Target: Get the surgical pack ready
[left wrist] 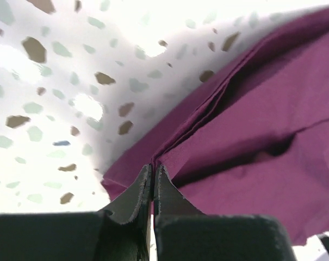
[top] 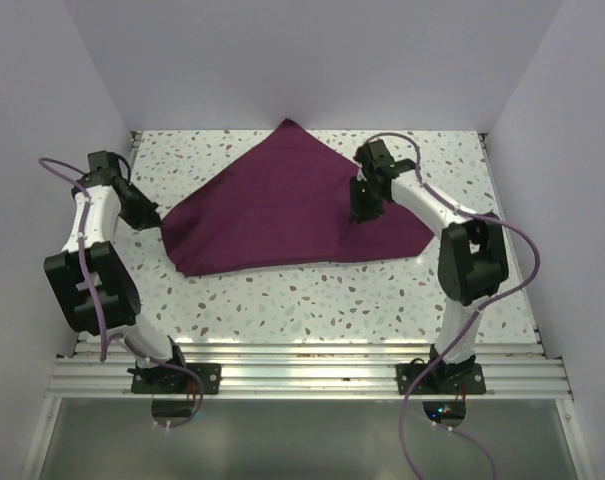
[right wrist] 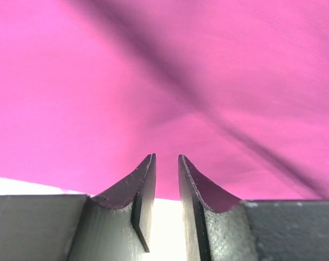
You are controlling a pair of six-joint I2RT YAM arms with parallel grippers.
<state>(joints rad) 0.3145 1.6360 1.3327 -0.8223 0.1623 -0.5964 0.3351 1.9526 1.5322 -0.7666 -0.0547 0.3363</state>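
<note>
Table [top: 282,300], speckled: arm bases bolted at near edge. Left arm: elbow folded back, wrist dropped low. Left gripper [left wrist: 153,168] is set at left corner of purple cloth [top: 272,205], fingers pressed together; pinch on fabric not discernible. Right arm: reached over cloth's right part. Right gripper [right wrist: 167,157] is pointed down, fingers parted narrowly. Purple cloth: folded into triangle, laid flat mid-table, apex toward far wall.

One purple cloth [top: 282,210], one speckled table [top: 312,300], two robot arms [top: 90,270] [top: 467,260]

Dark maroon cloth [top: 282,210], white table [top: 332,300] with grey, brown and green terrazzo speckles, purple cables [top: 57,163], silver rail [top: 312,375], pale lilac walls [top: 42,80]
</note>
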